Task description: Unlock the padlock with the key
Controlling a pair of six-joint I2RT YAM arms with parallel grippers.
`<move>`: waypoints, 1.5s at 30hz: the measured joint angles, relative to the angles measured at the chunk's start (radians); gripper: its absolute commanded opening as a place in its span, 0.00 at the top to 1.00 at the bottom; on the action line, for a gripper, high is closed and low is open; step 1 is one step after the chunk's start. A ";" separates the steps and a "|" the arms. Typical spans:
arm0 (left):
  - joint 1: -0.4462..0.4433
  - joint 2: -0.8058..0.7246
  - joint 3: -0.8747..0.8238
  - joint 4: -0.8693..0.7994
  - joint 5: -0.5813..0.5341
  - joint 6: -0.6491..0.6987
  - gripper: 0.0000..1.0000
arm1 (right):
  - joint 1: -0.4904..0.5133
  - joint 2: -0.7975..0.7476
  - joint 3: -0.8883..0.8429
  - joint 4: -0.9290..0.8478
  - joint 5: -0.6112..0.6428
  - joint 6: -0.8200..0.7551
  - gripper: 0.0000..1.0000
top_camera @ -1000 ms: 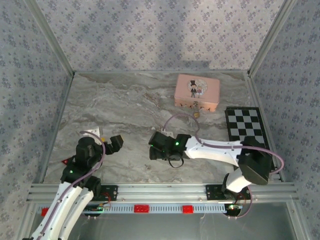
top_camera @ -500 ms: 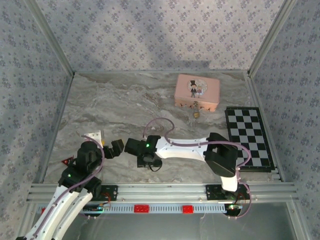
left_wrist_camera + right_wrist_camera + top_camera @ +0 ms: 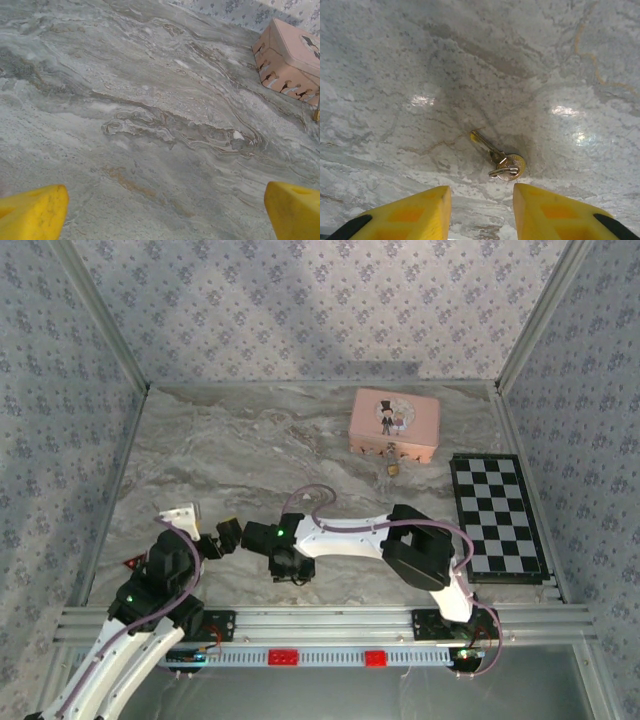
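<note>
The left arm (image 3: 120,650) and right arm (image 3: 345,537) are built of white shells joined by black housings. Lilac cables (image 3: 320,489) are looped along them, green lights (image 3: 281,534) are lit, and the fingers (image 3: 410,212) are moulded yellow.

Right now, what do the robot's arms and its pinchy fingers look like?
The left arm and the right arm are smooth white shells with chunky black joints. A thin lilac cable loops along each, and a small green light glows near each wrist. The fingers are bright yellow wedges, black at the base on the right gripper.
</note>
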 measured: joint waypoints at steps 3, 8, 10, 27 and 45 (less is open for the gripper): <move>-0.008 -0.011 0.001 -0.006 -0.013 -0.001 0.00 | -0.003 0.000 0.004 -0.004 0.000 0.008 0.67; -0.015 -0.011 0.001 -0.008 -0.015 -0.001 0.00 | -0.009 0.000 0.004 -0.005 0.000 0.028 0.67; -0.015 -0.011 0.001 -0.008 -0.015 -0.001 0.00 | -0.011 0.000 0.004 -0.006 0.000 0.037 0.66; -0.019 -0.011 0.001 -0.010 -0.014 -0.001 0.00 | -0.040 0.003 -0.013 0.006 -0.003 0.079 0.69; -0.019 -0.011 0.001 -0.010 -0.011 -0.008 0.00 | -0.050 0.022 -0.025 0.051 -0.042 0.081 0.75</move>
